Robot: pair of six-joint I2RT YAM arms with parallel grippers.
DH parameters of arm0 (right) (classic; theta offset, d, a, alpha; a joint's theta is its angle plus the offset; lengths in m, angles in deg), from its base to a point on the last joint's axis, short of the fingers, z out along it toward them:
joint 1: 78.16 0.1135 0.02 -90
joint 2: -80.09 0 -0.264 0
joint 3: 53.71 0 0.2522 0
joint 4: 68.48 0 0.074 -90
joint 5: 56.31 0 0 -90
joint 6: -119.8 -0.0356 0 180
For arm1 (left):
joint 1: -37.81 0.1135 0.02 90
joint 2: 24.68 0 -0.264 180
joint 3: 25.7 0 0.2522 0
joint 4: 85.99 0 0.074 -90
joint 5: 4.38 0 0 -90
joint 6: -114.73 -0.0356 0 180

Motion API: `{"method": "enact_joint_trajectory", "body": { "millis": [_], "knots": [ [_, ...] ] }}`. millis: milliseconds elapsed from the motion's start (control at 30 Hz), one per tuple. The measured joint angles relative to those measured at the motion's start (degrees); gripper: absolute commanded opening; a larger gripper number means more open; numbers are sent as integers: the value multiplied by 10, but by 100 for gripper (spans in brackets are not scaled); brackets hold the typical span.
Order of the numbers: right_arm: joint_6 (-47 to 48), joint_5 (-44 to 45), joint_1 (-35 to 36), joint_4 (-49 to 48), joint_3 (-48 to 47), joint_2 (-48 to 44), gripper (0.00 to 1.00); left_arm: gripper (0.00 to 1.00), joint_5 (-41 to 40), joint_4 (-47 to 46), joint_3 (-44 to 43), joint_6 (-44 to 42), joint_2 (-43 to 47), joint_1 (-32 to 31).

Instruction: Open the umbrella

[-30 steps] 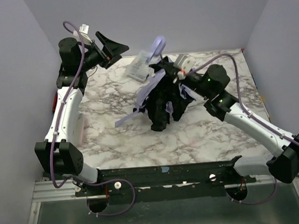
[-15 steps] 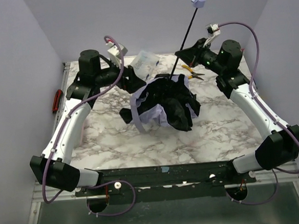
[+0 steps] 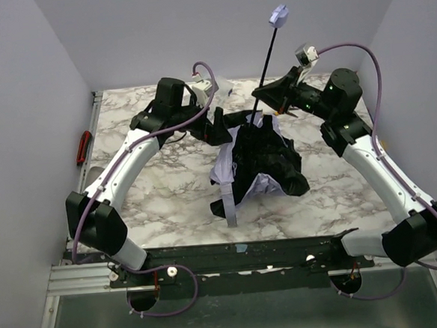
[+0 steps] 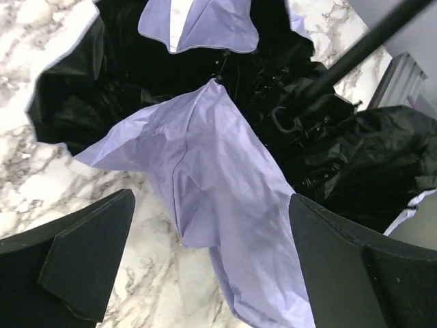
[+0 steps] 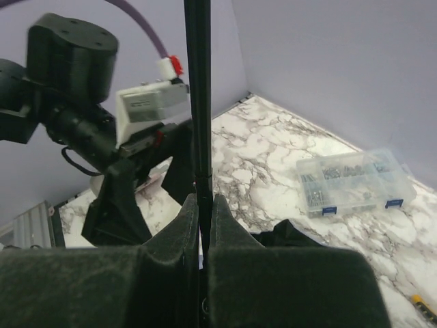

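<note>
Pinching the thin black shaft (image 5: 197, 102) of the crumpled lavender-and-black folding umbrella (image 3: 267, 164), the right gripper (image 3: 266, 97) holds it tilted upward, its canopy slumped below, while the left gripper (image 3: 217, 128) hovers spread wide beside it.

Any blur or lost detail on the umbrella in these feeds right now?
Top external: sharp, evenly lit, though the umbrella lining is one dark mass. Left wrist: lavender panel crisp, black folds visibly creased. Right wrist: shaft and fingers close, dark, slightly soft.
</note>
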Motion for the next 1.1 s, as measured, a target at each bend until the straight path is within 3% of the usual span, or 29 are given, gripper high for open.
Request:
{"method": "enact_joint_trajectory", "body": {
  "millis": [100, 200, 233, 300, 433, 633, 900, 1067, 1100],
  "knots": [
    [18, -9, 6, 0, 1, -9, 1, 98, 4, -2, 7, 33, -12, -1],
    [34, -20, 12, 0, 3, -13, 1, 81, 5, -12, 10, 67, -12, -8],
    [38, -22, 15, 1, 3, -13, 1, 73, 5, -14, 10, 71, -13, -11],
    [47, -26, 17, 3, 3, -13, 1, 44, 5, -18, 7, 88, -20, -15],
    [64, -27, 19, 15, 3, -16, 1, 1, -1, -2, 0, 102, -47, -10],
    [91, -26, 19, 43, 3, -36, 1, 0, -41, 29, 41, 110, -46, 59],
    [116, -24, 19, 66, 3, -62, 1, 0, -150, 62, 110, 116, -18, 213],
    [119, -20, 19, 82, -4, -57, 1, 0, -181, 78, 121, 121, -18, 239],
    [120, -19, 19, 84, -7, -57, 1, 5, -184, 79, 125, 121, -17, 241]
  ]
}}
